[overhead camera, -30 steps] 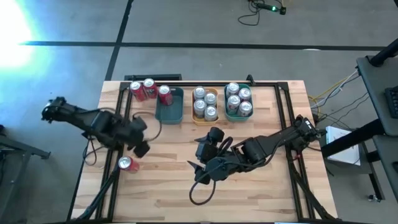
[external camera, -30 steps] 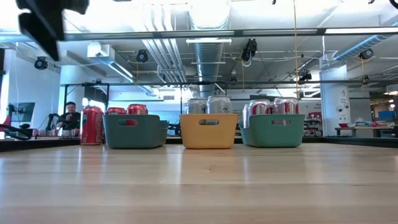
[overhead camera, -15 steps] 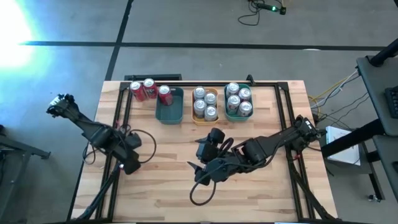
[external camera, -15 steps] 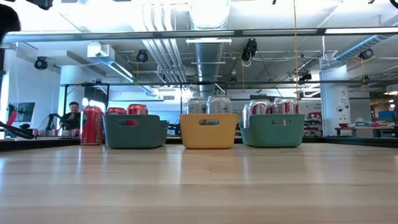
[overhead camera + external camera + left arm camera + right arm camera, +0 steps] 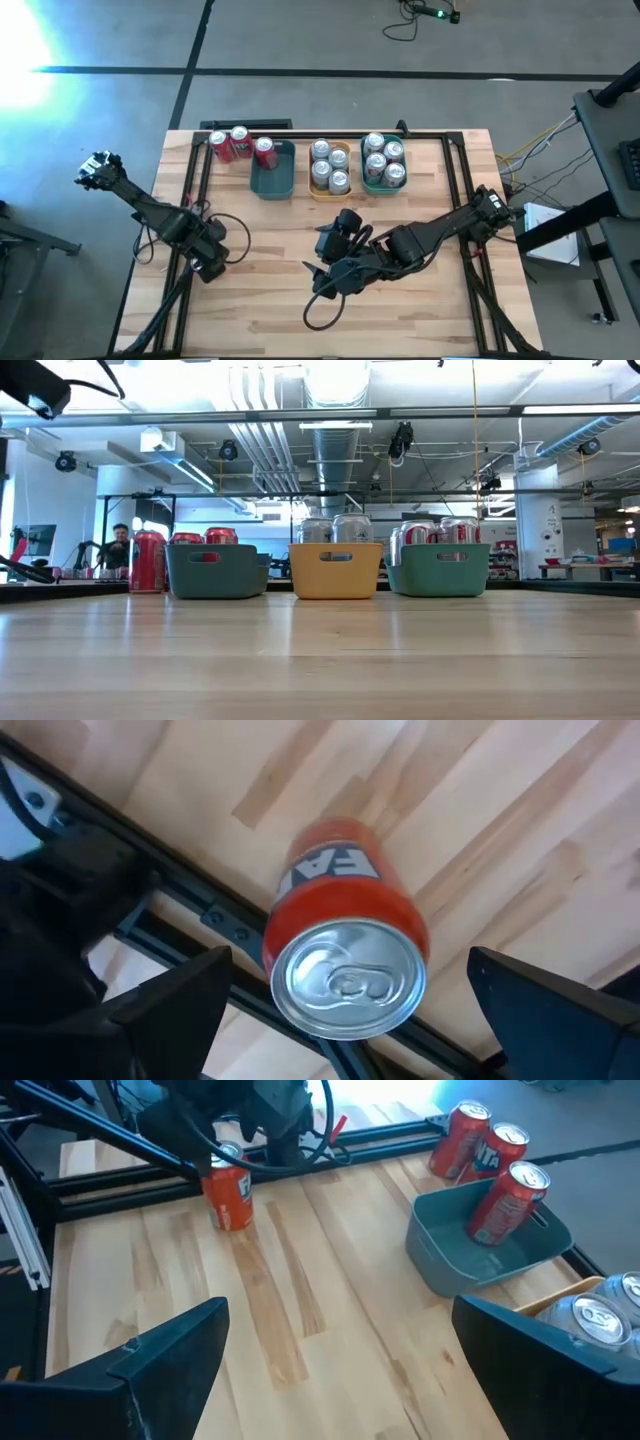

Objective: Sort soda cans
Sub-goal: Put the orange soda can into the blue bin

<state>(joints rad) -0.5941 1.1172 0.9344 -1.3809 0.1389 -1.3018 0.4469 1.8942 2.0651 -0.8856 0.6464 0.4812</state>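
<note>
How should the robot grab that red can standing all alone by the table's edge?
Grip the lone red can around its round middle, coming down from above with one finger on each side. It stands upright, and the left gripper hangs open right over its silver top. The body is smooth and curved, so squeeze across it, not the lid.

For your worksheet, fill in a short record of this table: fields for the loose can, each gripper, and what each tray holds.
loose can: red can standing at the table's left edge
left gripper: open, its fingers either side of the red can
right gripper: open, over mid-table
teal tray: one red can
orange tray: silver cans
green tray: pale cans
</note>
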